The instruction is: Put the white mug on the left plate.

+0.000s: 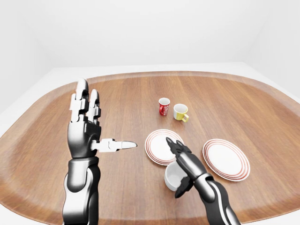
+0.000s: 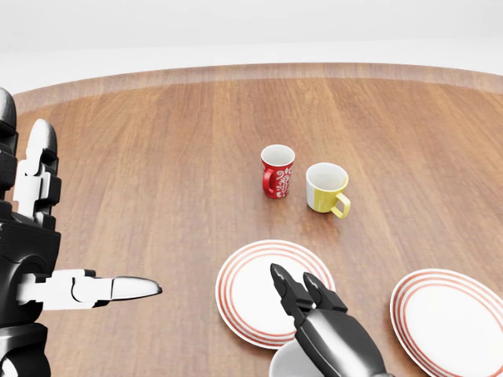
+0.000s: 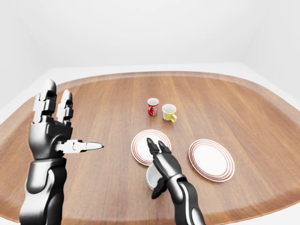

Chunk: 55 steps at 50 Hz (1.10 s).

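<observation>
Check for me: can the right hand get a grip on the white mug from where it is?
Probably yes. The right hand hangs directly over the white mug, fingers pointing past it over the left plate's near edge and thumb down its right side. Nothing lies between them; the left plate sits just beyond, bare.

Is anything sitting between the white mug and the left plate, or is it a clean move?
Nothing visible blocks it. The white mug sits just below the left plate, whose surface is bare. The right hand is at the mug.
</observation>
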### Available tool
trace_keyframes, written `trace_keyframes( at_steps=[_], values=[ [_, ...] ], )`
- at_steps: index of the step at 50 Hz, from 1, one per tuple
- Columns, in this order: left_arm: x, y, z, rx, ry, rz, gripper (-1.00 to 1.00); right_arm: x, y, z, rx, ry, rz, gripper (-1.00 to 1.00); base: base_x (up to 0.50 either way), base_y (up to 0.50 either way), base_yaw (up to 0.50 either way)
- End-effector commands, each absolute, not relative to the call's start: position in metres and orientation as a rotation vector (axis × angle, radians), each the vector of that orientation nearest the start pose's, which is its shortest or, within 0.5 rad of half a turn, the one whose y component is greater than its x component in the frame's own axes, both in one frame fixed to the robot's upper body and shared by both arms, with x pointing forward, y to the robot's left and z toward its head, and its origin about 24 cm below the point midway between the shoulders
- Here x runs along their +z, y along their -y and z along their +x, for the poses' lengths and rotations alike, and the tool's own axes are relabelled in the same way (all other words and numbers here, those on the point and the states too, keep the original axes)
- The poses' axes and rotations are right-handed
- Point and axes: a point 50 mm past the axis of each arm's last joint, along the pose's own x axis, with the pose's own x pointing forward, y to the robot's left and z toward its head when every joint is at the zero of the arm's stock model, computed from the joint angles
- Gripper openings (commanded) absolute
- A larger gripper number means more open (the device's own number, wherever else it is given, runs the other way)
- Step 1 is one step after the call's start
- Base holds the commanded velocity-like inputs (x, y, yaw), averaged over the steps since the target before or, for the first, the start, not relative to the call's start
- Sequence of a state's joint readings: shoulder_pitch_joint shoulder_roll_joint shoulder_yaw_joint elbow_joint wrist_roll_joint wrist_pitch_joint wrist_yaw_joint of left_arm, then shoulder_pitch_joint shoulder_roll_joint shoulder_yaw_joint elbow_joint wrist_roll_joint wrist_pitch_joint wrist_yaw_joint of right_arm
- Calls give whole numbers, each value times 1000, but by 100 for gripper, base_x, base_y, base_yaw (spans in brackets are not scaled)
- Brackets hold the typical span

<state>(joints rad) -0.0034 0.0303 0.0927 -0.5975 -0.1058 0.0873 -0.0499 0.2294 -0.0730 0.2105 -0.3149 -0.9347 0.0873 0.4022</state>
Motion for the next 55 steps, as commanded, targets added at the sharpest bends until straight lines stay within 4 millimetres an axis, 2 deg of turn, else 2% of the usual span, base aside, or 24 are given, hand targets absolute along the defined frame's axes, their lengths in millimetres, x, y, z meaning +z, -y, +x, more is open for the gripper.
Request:
trace_keyframes(
  at_steps=[1,22,35,55],
  values=[
    [167,-167,224,-3,508,-35,100,40,115,206,443,-126,-971,100,0,0,0],
    [168,-167,223,-4,512,-34,100,33,118,207,445,-158,-1001,100,0,0,0],
    [168,-167,223,-4,512,-34,100,46,116,214,468,-145,-1129,100,0,0,0],
    [167,-167,223,-5,510,-35,100,34,118,219,480,-201,-1148,100,0,0,0]
  ],
)
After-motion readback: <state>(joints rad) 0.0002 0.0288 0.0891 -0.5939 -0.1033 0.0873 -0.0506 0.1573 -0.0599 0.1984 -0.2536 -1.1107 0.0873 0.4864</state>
